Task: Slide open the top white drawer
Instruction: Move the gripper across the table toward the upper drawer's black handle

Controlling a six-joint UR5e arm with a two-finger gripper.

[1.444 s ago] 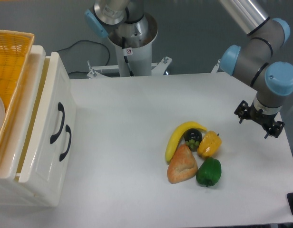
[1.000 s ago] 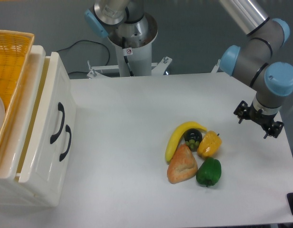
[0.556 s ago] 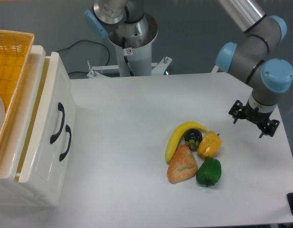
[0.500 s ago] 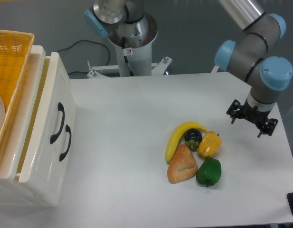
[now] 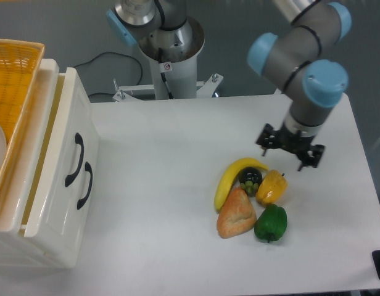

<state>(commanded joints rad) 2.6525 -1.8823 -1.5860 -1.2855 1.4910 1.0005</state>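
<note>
The white drawer unit [image 5: 51, 203] stands at the table's left edge, its front facing right. Two black arched handles sit on that front. The upper one [image 5: 75, 159] belongs to the top white drawer [image 5: 65, 132], the lower handle [image 5: 86, 185] to the drawer beneath it. A narrow cream slot shows behind the front panel. My gripper [image 5: 289, 154] hangs over the right half of the table, just above the fruit pile and far from the drawers. Its black fingers [image 5: 262, 146] are spread apart with nothing between them.
An orange woven basket [image 5: 11, 92] rests on top of the drawer unit. A banana [image 5: 228, 180], a small dark eggplant [image 5: 250, 179], a yellow pepper [image 5: 271, 187], a green pepper [image 5: 271, 223] and a brown bread-like piece [image 5: 236, 214] lie clustered right of centre. The robot's base [image 5: 171, 55] stands behind the table.
My gripper has swung left from near the table's right edge to just above the fruit pile, staying open. The drawers and fruit have not moved.
</note>
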